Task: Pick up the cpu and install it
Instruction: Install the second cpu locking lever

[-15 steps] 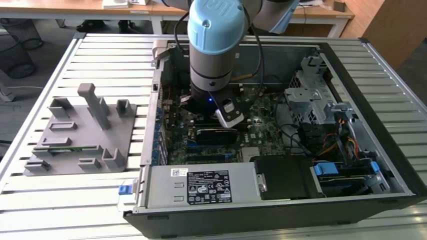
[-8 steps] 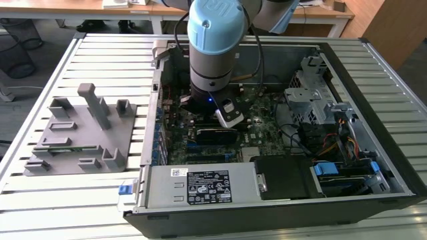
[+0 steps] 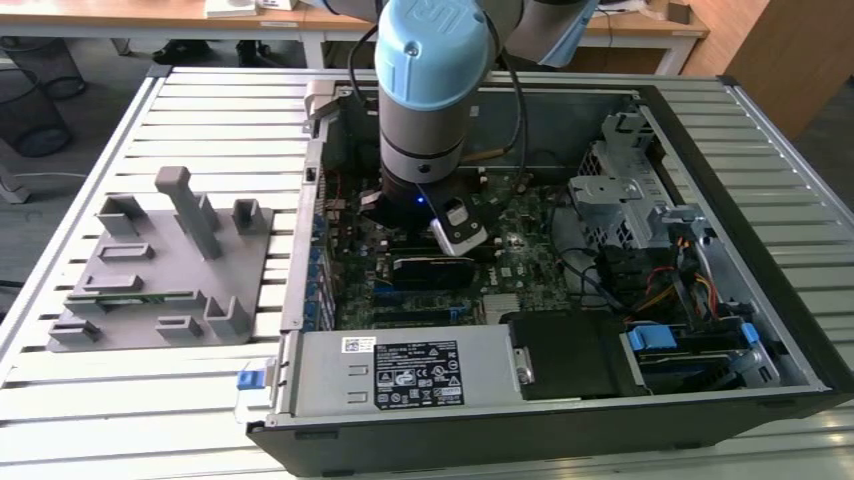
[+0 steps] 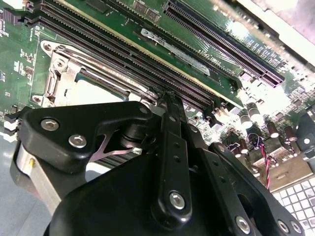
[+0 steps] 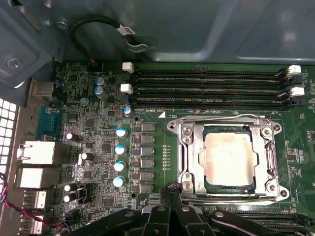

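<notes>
Slatted metal table is carrying an opened computer case and, toward the exterior view's left, a grey tray with upright pegs. Inside the case, the fingers are pressing together with nothing between them, their tips hovering just beside the edge of the socket frame in the first wrist view. The cpu is lying flat inside that socket, its pale metal top facing up and the metal frame running around it; in the second wrist view it is showing as a bright patch beyond the black finger linkage. Past the socket, rows of black memory slots are running along the green motherboard. Above all this the arm, blue-capped and grey, is reaching straight down into the case in the exterior view.
</notes>
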`<state>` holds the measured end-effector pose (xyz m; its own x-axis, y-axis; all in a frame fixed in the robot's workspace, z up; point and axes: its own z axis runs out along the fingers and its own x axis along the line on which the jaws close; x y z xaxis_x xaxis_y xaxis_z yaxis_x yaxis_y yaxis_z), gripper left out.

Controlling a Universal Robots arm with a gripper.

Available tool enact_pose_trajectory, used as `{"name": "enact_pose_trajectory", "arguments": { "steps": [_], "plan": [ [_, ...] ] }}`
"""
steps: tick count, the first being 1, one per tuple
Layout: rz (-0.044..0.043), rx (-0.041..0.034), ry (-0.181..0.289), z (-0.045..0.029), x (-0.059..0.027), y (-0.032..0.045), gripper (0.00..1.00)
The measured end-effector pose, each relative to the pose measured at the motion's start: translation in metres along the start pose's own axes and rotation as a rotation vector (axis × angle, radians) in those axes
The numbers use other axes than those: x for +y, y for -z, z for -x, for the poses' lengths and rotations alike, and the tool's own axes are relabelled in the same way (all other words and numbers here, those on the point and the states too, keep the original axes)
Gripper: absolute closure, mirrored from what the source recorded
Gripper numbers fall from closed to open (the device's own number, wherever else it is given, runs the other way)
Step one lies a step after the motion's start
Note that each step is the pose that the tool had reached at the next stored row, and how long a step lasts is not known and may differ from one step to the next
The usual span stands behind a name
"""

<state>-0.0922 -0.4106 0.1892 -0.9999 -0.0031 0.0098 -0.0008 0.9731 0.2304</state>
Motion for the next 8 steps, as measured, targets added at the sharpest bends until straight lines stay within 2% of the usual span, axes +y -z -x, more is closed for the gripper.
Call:
{"name": "enact_pose_trajectory", "arguments": {
  "steps": [8],
  "plan": [
    [-0.0002, -0.0001, 0.0, 0.0, 0.0015, -0.0004, 0.89]
  ]
}}
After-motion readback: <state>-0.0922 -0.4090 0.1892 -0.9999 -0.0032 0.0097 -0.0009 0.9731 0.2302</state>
